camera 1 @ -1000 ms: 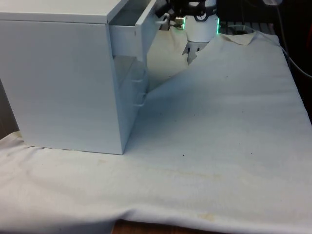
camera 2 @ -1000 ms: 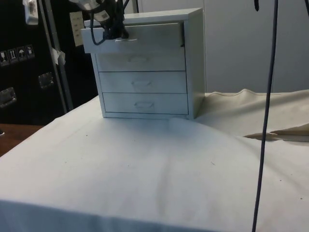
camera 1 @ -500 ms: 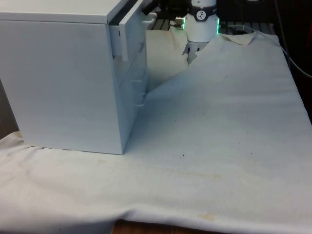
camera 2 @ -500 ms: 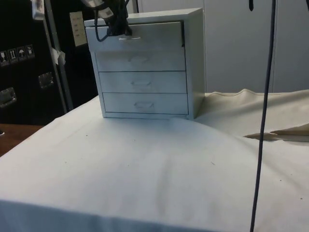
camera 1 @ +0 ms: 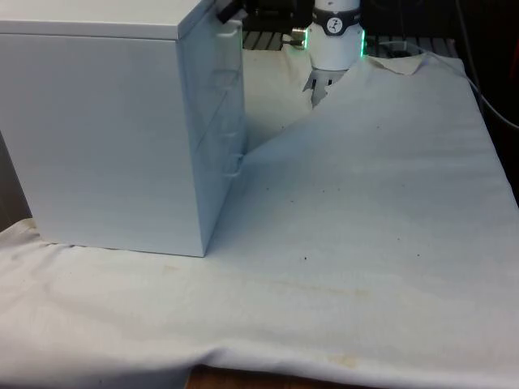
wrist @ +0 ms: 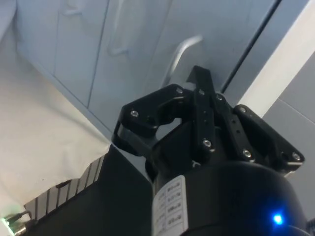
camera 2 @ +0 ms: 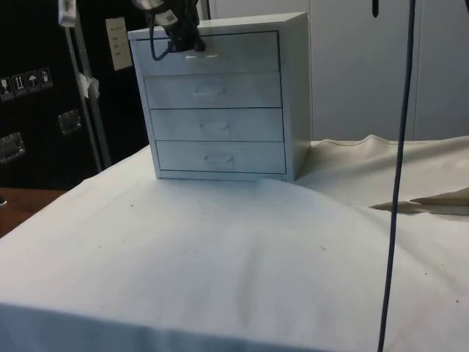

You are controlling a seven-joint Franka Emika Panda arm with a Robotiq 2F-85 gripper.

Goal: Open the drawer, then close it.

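Observation:
A white chest of drawers (camera 1: pixel 105 130) stands at the front view's left, its four drawer fronts facing the side view (camera 2: pixel 293 95). The top drawer (camera 2: pixel 234 53) sits flush with the fronts below it. My black gripper (camera 2: pixel 183 45) is at the left end of that drawer's small curved handle (camera 2: pixel 198 56). In the front view the gripper (camera 1: pixel 231 10) presses against the chest's upper front edge. In the wrist view the gripper (wrist: pixel 197 73) has its fingers together, against the drawer front beside the metal handle (wrist: pixel 182 51), which curves out from behind them.
White cloth (camera 1: pixel 365 211) covers the table in front of the chest, rumpled at the far edge (camera 2: pixel 418 198). A thin dark cable (camera 2: pixel 396 183) hangs down in the side view. Three lower drawers (camera 2: pixel 216 125) are closed.
The top drawer, pulled out a second ago, has slid back into the chest and is now flush. My gripper travelled with it towards the chest, staying at the handle.

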